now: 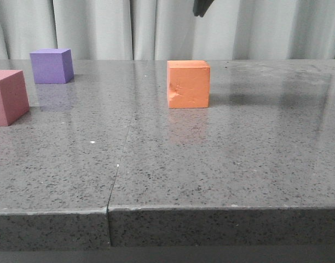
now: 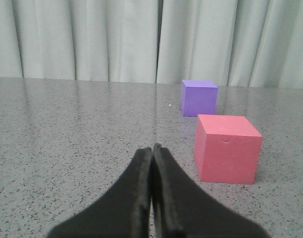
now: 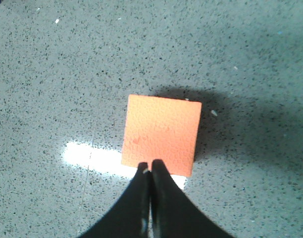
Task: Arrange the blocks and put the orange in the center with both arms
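Pink cube (image 1: 9, 97) nearest, at 9 o'clock on the grey stone tabletop (image 1: 211, 159), cut by the frame's left edge. Orange cube (image 1: 188, 84) further back, abt mid-table, dented face toward the front cam, standing alone. Purple cube (image 1: 51, 66) farthest, 10 o'clock, just behind pink, apart from it.

L gripper (image 2: 152, 148): fingers pressed together, holding nothing, low over the table w/ pink near it.

R gripper (image 3: 150, 166): fingers together, empty, above orange looking down on it.
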Robot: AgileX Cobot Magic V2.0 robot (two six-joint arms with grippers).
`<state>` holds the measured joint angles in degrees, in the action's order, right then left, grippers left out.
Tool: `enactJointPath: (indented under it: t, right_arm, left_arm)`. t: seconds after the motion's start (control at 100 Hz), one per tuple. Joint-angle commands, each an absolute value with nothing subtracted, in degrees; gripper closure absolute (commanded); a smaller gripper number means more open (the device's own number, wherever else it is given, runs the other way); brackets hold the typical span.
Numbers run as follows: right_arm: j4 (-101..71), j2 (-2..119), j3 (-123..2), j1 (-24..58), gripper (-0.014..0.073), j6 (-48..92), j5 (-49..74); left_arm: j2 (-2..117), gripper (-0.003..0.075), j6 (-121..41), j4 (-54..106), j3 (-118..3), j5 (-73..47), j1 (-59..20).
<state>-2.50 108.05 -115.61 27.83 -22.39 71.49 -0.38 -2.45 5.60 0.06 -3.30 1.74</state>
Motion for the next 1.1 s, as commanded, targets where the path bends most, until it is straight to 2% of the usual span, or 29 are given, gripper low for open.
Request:
enactJointPath:
  t: [0.0, 0.27, 0.59, 1.09]
  right_arm:
    - [0.34, 103.96, -117.03, 27.74, 0.0659, -21.40, 76.41]
    - [5.90, 100.17, -114.64, 27.63, 0.0662, -21.40, 76.47]
    - [8.42, 93.30, -101.92, 27.63, 0.0662, -21.40, 75.73]
    - [7.74, 78.03, -81.79, 27.63, 0.0662, -21.40, 64.83]
  left_arm:
    - [-2.02, 0.0741, -2.41, 5.49, 2.33, 1.27, 1.85]
    - [-2.02, 0.0741, -2.41, 5.49, 2.33, 1.27, 1.85]
    - [-2.02, 0.0741, -2.41, 5.49, 2.33, 1.27, 1.85]
    - [-2.02, 0.0741, -2.41, 5.49, 2.33, 1.27, 1.85]
